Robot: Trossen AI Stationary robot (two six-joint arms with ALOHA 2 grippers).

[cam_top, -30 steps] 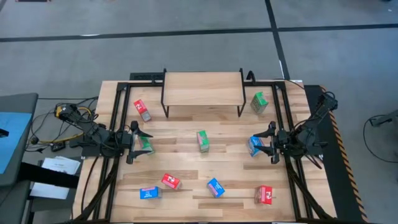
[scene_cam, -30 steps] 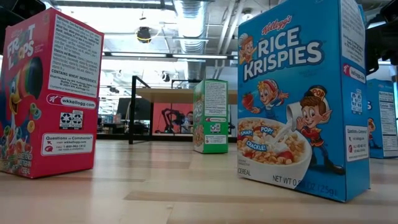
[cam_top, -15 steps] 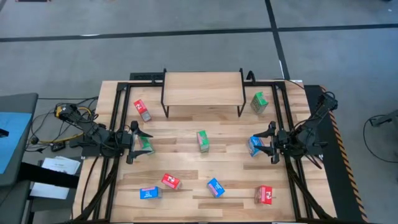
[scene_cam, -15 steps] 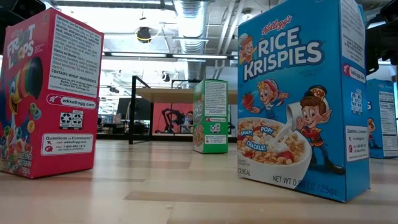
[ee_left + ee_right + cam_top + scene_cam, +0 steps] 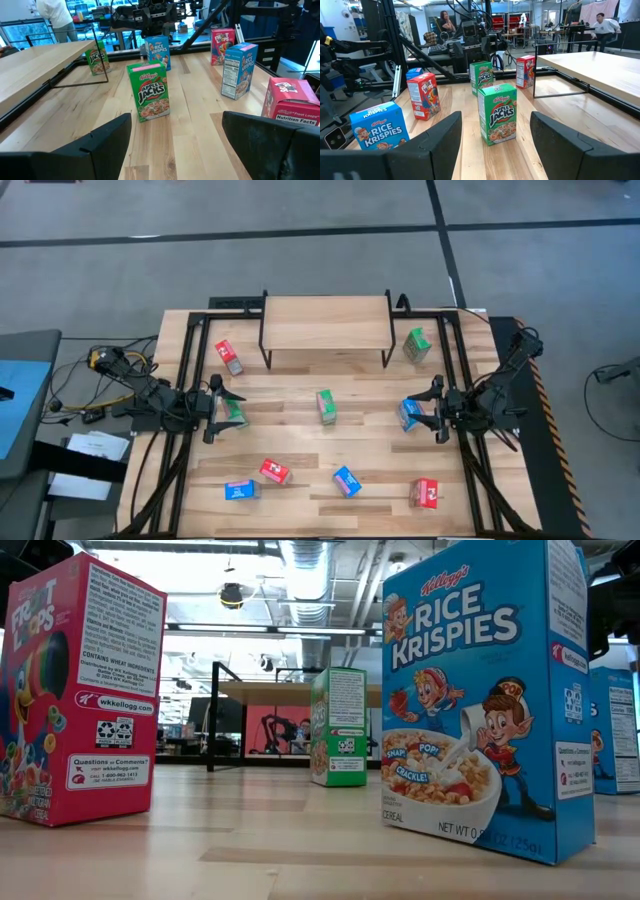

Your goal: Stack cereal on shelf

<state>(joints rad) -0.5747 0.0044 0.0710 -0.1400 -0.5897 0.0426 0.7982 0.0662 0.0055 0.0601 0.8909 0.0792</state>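
The shelf (image 5: 325, 323) stands at the table's far middle, its top bare. Cereal boxes stand scattered on the tabletop. A green box (image 5: 325, 406) is at the centre, and also shows in both wrist views (image 5: 151, 90) (image 5: 496, 112). Another green box (image 5: 233, 412) stands below my left gripper's (image 5: 216, 408) fingers. A blue box (image 5: 410, 414) stands below my right gripper's (image 5: 434, 409) fingertips. Red (image 5: 228, 357) and green (image 5: 417, 345) boxes flank the shelf. Both grippers are open and empty, facing each other across the table.
Along the near edge stand a blue box (image 5: 240, 490), a red box (image 5: 274, 471), a blue box (image 5: 347, 481) and a red box (image 5: 427, 493). Black frame rails run along the table's left and right sides. People show in the room beyond.
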